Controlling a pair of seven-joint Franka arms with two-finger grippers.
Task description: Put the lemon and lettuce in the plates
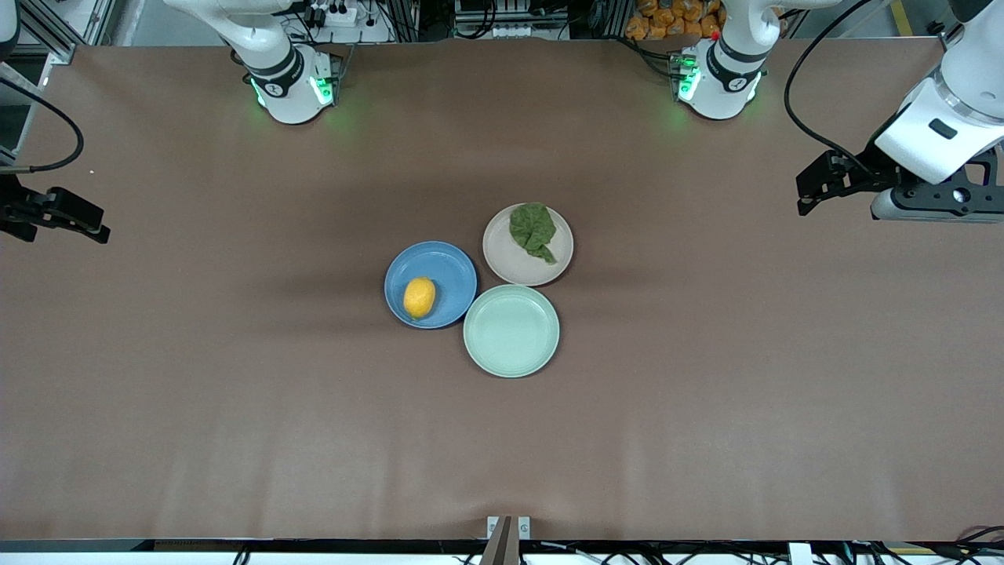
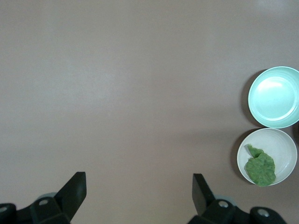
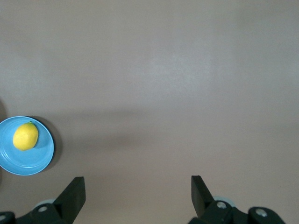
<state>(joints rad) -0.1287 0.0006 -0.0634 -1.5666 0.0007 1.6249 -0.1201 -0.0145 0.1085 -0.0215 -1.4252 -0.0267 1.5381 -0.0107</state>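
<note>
The left arm rises from its base at about one o'clock in the front view and swings out to three o'clock, where its white forearm slopes down to the wrist. The left gripper (image 1: 806,192) hangs in the air over the table's left-arm end, fingers spread wide and holding nothing; in the left wrist view both dark fingertips (image 2: 74,189) stand well apart. The right arm comes from its base at eleven o'clock and reaches out to nine o'clock. The right gripper (image 1: 86,224) hangs over the table's right-arm end, likewise spread and holding nothing, its fingertips (image 3: 74,191) set wide.
</note>
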